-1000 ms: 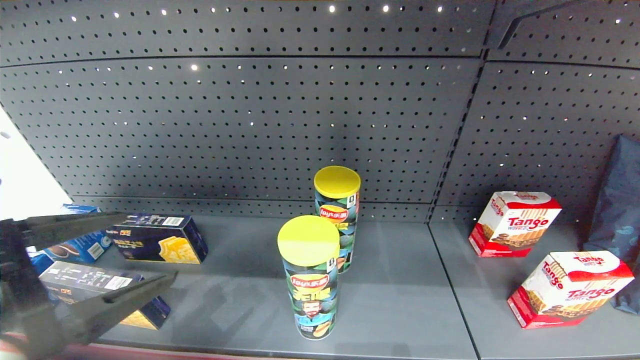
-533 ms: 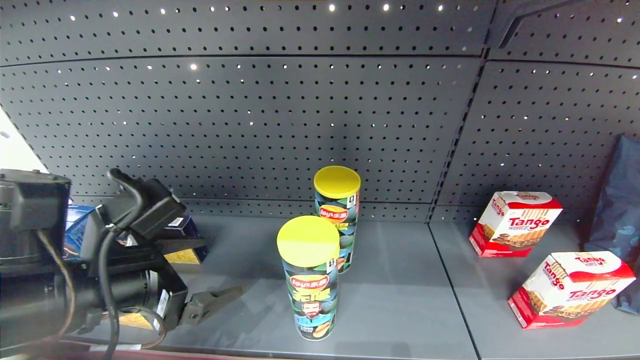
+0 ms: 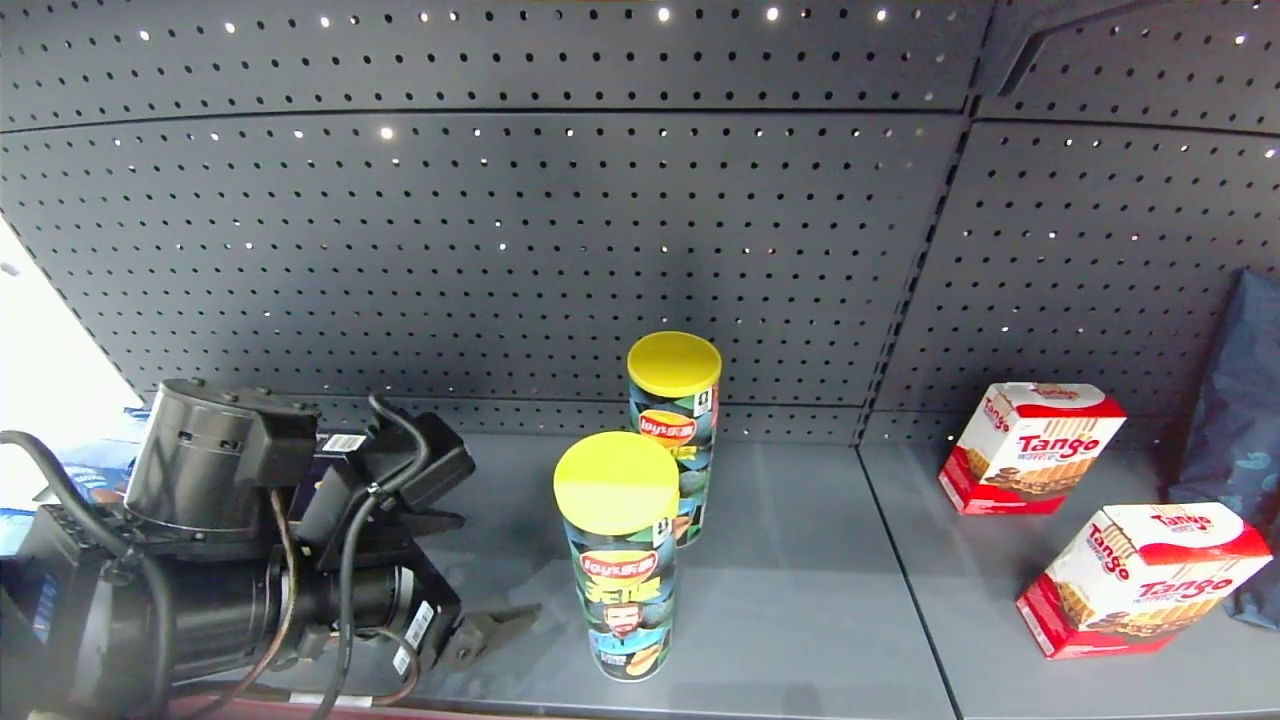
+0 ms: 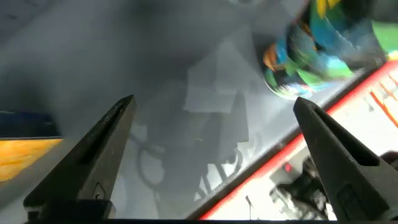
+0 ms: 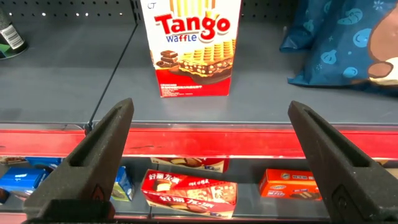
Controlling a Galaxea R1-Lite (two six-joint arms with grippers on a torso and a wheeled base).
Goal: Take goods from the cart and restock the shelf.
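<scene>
Restocking looks between items: the left gripper [image 3: 480,575] hangs low over the shelf [image 3: 800,600], jaws wide and empty, just beside the front chip can [image 3: 620,560], with a second can [image 3: 675,420] upright behind. The next move brings the open left gripper to the front can. The right gripper [image 5: 211,106] gapes empty, facing a wafer box [image 5: 194,46]. The left arm [image 3: 200,590] hides most of the boxes [image 3: 345,442] at the shelf's left end; the blue bag [image 3: 1240,400] is cut off.

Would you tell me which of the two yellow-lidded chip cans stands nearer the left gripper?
The front can, just beside the left gripper; the other can stands behind it, nearer the pegboard.
</scene>
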